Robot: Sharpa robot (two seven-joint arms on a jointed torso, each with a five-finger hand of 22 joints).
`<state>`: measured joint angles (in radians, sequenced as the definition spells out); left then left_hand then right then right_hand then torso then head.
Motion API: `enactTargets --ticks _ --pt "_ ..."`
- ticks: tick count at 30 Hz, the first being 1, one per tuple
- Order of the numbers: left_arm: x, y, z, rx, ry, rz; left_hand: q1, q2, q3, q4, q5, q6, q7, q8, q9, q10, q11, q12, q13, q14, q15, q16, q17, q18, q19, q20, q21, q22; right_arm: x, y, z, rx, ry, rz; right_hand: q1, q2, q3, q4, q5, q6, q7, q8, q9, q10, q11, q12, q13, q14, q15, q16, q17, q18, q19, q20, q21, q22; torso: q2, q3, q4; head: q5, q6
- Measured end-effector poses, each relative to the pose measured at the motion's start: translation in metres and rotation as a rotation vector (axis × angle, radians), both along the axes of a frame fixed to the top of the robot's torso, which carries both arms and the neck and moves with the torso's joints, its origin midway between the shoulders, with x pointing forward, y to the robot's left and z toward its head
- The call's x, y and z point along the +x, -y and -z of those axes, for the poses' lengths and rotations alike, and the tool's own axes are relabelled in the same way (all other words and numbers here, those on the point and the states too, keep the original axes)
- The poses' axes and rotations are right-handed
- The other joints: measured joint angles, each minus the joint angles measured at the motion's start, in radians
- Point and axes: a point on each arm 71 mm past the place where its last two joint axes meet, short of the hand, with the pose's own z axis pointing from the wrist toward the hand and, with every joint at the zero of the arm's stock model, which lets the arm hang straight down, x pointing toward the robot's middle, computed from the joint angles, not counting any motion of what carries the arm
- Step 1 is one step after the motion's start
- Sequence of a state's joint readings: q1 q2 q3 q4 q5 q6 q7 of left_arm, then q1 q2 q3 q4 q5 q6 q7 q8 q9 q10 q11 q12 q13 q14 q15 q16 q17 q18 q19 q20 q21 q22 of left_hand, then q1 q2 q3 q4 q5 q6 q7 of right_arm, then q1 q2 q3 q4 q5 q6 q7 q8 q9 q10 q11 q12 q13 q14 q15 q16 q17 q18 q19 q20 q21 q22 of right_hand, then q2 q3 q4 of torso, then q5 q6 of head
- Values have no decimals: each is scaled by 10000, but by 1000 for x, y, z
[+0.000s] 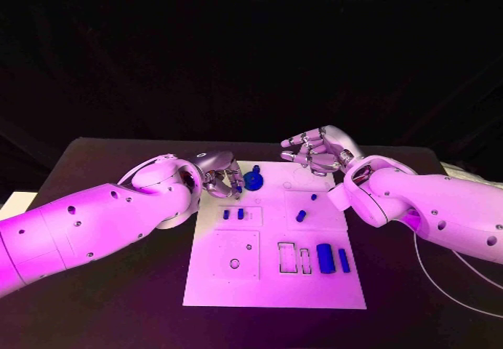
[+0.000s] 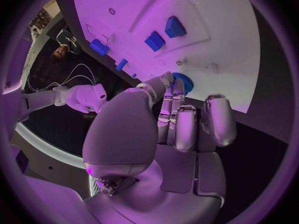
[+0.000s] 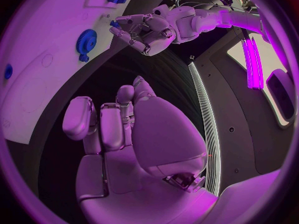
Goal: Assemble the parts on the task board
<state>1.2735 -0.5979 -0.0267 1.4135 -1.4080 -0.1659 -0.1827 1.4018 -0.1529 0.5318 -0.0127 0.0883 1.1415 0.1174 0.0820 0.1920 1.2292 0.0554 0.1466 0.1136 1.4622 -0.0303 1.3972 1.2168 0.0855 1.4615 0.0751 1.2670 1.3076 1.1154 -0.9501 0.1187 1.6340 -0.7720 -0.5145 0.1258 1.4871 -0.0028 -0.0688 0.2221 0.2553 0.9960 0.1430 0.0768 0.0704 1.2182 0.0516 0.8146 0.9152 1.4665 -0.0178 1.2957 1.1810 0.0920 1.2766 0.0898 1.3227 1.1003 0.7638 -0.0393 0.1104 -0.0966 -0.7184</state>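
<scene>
I've got the left hand (image 1: 220,182) parked at the far left edge of the task board (image 1: 275,291), right beside the blue gear (image 1: 253,178), which lies flat near the board's far edge. From the left wrist view the fingers (image 2: 187,129) are curled in toward the palm, and the head view shows a small blue peg at their tips; the gear (image 2: 183,81) peeks out just past the fingertips, close but I can't tell whether it's touched; I read this as a hold on the peg, not lining up for a pick. The right hand (image 1: 318,153) hangs over the board's far right corner, fingers bent inward and, as far as I can see, carrying nothing; in its own wrist view the fingers (image 3: 106,127) are folded over the palm with the board off to one side, so I take it to be waiting clear of the work. The remaining parts are spread out on the board: two small blue pieces (image 1: 234,214) side by side in a recessed square, a small peg (image 1: 301,215) to their right, and two longer blue bars (image 1: 332,258) near the right edge, next to outlined slots (image 1: 292,259) that look meant to receive them. My guess is the assembly has barely started.
</scene>
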Motion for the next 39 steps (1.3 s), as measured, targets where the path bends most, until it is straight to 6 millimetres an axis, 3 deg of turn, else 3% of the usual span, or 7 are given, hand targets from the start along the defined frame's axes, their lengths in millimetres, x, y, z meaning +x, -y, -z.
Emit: enactTargets --ticks 8,17,19,39 --pt "2 -12 1 -96 -274 -318 -50 -51 0 0 0 0 0 -39 -12 0 0 0 0 0 0 0 -10 1 0 0 -1 -1 1 1 0 -14 -5 35 -2 2 0 0 0 0 0 0 0 3 3 0 0 0 0 0 0 0 0 0 0 0 -6 -14 14 -24 -11" --pt "3 -12 4 42 -589 -356 -65 -35 -1 0 0 0 0 -56 -13 0 -1 -26 0 0 0 0 -10 -3 0 0 32 -1 1 0 1 -8 -16 18 -42 42 0 0 0 0 0 0 0 13 14 1 0 0 0 0 0 0 0 0 0 1 0 -9 -9 16 -27" --pt "3 -12 5 83 -642 -353 -77 -23 -1 -1 0 0 0 -56 -17 0 -1 -42 0 0 0 0 -10 -107 0 0 32 -1 1 0 1 -8 -18 16 -42 42 0 0 0 0 0 0 0 14 14 1 0 0 0 0 0 0 0 0 0 1 3 -8 -9 17 -33" --pt "5 -3 12 347 -950 -288 -88 -13 26 27 -1 -3 -2 -58 -42 -1 -1 -42 0 0 0 0 -8 -103 0 1 31 -2 1 -1 1 -4 -30 -13 -40 40 0 0 40 0 0 0 0 14 15 1 1 0 0 0 1 0 0 0 0 -10 13 10 -16 21 -69"
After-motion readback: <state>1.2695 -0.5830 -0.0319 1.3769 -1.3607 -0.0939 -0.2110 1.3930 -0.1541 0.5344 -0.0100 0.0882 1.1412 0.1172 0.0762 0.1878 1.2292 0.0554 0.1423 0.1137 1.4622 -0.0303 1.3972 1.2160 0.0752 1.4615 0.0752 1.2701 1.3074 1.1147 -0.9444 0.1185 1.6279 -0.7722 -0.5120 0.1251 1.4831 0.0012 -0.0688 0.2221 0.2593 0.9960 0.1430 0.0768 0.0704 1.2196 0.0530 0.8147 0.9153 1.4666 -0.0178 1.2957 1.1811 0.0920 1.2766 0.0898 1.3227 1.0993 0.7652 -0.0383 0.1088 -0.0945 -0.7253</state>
